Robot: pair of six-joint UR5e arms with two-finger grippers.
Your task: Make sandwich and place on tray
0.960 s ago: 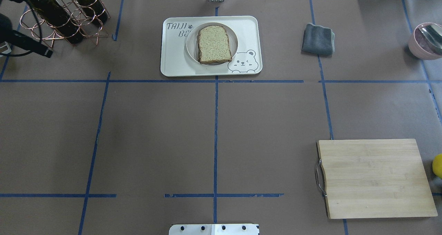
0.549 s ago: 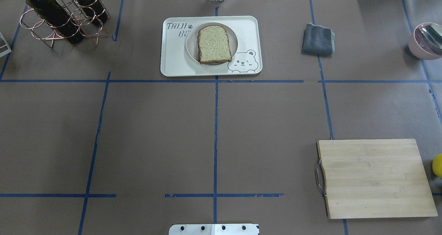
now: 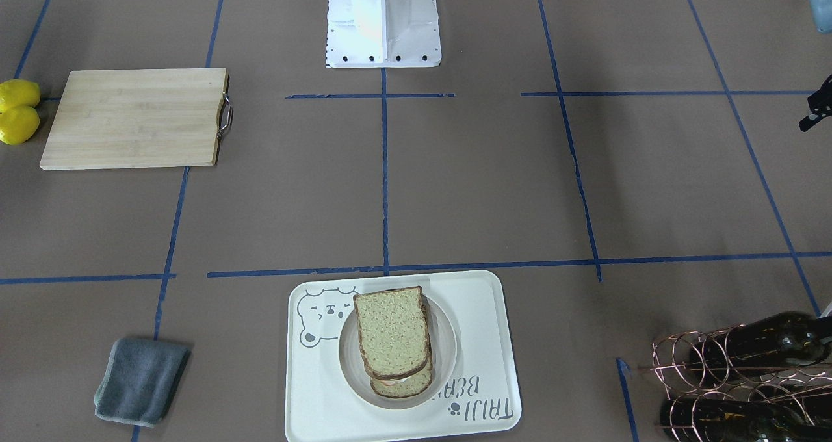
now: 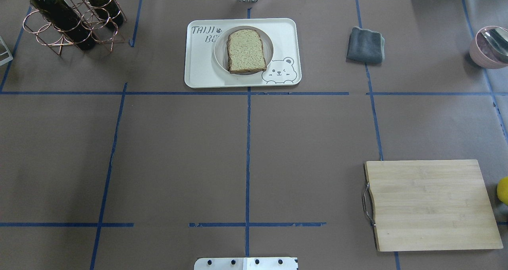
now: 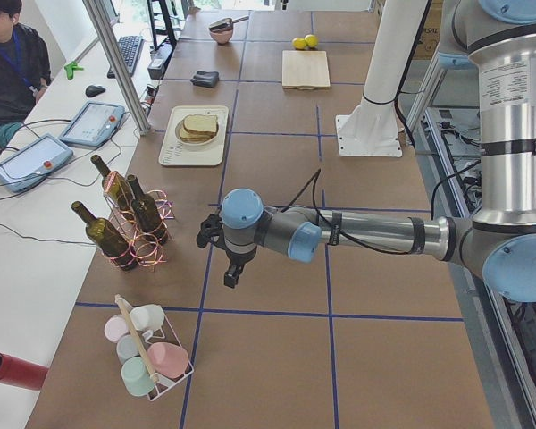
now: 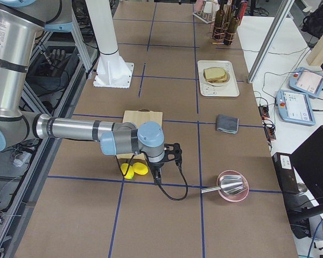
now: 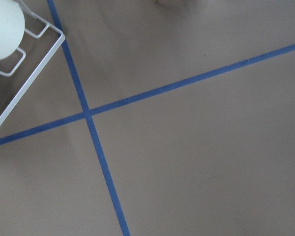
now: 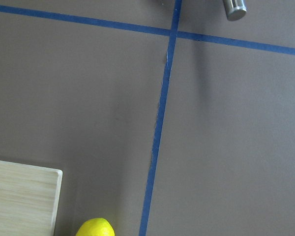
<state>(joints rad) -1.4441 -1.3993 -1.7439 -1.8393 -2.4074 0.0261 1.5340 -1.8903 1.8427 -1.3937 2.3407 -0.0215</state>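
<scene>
The sandwich [image 4: 246, 49], two brown-crusted slices with a little white and orange between them, lies in a round white bowl [image 4: 220, 51] on the cream bear tray [image 4: 198, 67] at the table's far middle. It also shows in the front view [image 3: 393, 331] on the tray [image 3: 481, 312]. My left gripper [image 5: 231, 277] hangs over the table's left end, near the wine rack. My right gripper [image 6: 157, 174] hangs over the right end, beside the lemons. Both are far from the tray. I cannot tell whether either is open or shut.
A copper wine rack with bottles [image 4: 71, 20] stands far left. A grey cloth [image 4: 365, 44] and a pink bowl with a metal scoop [image 4: 490, 45] lie far right. A wooden cutting board [image 4: 430, 204] and lemons [image 3: 18, 110] are near right. A cup rack [image 5: 147, 353] stands at the left end.
The left arm, which hung over the wine rack at the overhead view's top left, has drawn out of that view. The sandwich and tray have not moved.
</scene>
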